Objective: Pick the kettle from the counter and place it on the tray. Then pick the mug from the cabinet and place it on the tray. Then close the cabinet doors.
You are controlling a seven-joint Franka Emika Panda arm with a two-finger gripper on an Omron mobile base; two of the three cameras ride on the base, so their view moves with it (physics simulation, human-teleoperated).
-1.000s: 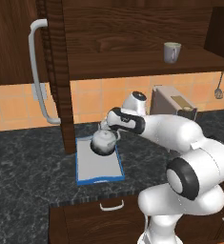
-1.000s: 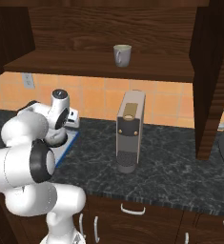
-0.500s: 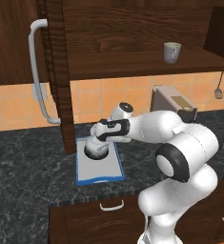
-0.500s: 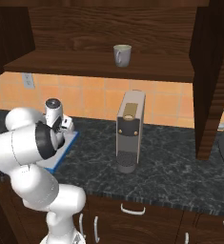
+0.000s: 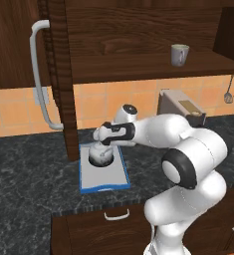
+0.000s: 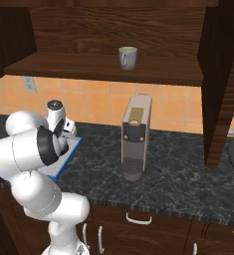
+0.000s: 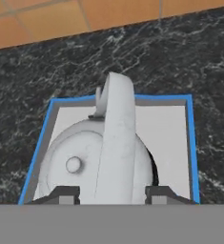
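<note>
On the wall above the tabletop:
Cabinet [image 5: 138,30]: big, dark brown wood. One wood shelf inside.
Cabinet doors [image 5: 19,45]: open. The left one is flat brown wood with a long, bent grey bar handle [image 5: 39,74].
Tabletop [image 5: 34,194]: dark stone with pale specks. Orange tiles run along the wall behind it. Brown drawers with small white handles sit below.
Coffee machine [image 6: 136,137]: tall grey box with a gold top patch, standing on the tabletop to the right of the tray. No writing can be read on it.
Tray [image 5: 106,177]: flat, light grey, thin blue rim. It lies on the tabletop under the left door edge.
Kettle [image 7: 92,162]: small, round, shiny silver-white, with a small lid knob and an arched handle. It sits on the tray, at its back part.
Mug [image 5: 179,54]: small, beige, round, with a loop handle. It stands on the cabinet shelf, just right of the middle.
Gripper [image 7: 112,195]: right over the kettle. Its two dark tips stand one on each side of the handle, with gaps showing, so it is partly open and not squeezing.
</note>
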